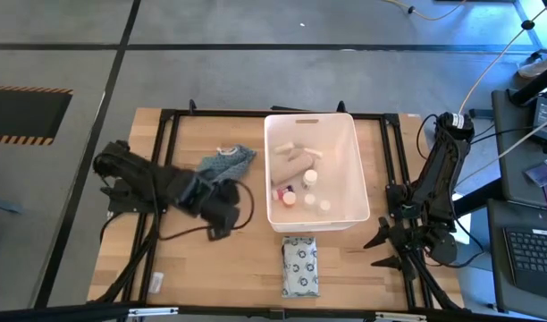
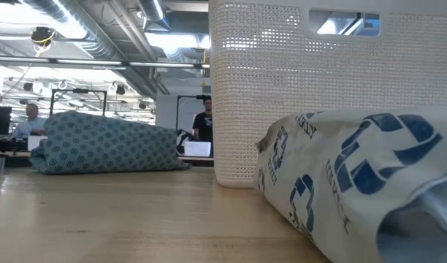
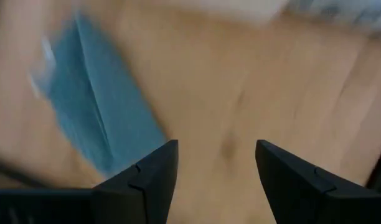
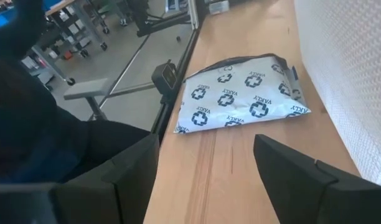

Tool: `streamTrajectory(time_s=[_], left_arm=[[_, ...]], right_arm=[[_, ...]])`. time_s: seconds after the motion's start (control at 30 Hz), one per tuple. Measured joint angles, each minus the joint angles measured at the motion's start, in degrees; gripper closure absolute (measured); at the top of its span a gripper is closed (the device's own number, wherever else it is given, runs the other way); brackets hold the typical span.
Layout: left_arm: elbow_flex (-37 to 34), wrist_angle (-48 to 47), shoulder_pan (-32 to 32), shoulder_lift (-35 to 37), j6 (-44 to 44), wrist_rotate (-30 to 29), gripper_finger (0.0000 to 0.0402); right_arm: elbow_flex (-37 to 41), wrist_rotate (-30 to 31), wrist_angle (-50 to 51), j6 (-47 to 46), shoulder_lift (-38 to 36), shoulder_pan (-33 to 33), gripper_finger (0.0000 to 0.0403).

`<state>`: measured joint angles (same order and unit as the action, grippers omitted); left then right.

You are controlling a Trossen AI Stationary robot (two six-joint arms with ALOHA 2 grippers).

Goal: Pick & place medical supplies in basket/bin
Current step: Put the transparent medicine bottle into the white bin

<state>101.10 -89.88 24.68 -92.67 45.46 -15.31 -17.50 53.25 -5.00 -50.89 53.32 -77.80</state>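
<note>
The white bin [image 1: 314, 170] stands mid-tabletop [image 1: 211, 268], holding a beige roll [image 1: 294, 164] and several small white bottles [image 1: 310, 178], one red-capped [image 1: 288, 197]. Just beside the bin's near short wall lies a white pack [image 1: 299, 266] printed with blue crosses, flat on the wood. A blue patterned pouch [image 1: 225, 162] lies left of the bin. The left gripper [image 1: 222, 215] hangs near that pouch, jaws parted, gripping nothing. The right gripper [image 1: 390, 243] waits right of the bin, jaws apart and empty, facing the pack.
</note>
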Motion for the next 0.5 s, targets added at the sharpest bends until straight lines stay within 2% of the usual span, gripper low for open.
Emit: streamTrajectory(time_s=[0.17, 0.3, 0.4, 0.5], left_arm=[[-15.32, -0.16, 6.75, 3.97, 23.86, 10.85, 0.0194], [-24.10, 1.25, 11.90, 4.12, 41.21, 23.06, 0.0194], [-29.87, 7.77, 14.65, 4.12, 49.90, 33.00, 0.0194], [-34.54, 16.62, 16.27, 4.12, 54.18, 40.39, 0.0194]], right_arm=[[0.00, 0.04, -0.01, 0.17, 0.00, 0.00, 0.0139], [0.00, 0.49, 0.03, 0.71, 0.00, 0.00, 0.0139], [0.00, 0.63, 0.05, 3.70, 0.00, -0.02, 0.0139], [0.00, 0.66, 0.04, 6.60, 0.00, -0.02, 0.0139]])
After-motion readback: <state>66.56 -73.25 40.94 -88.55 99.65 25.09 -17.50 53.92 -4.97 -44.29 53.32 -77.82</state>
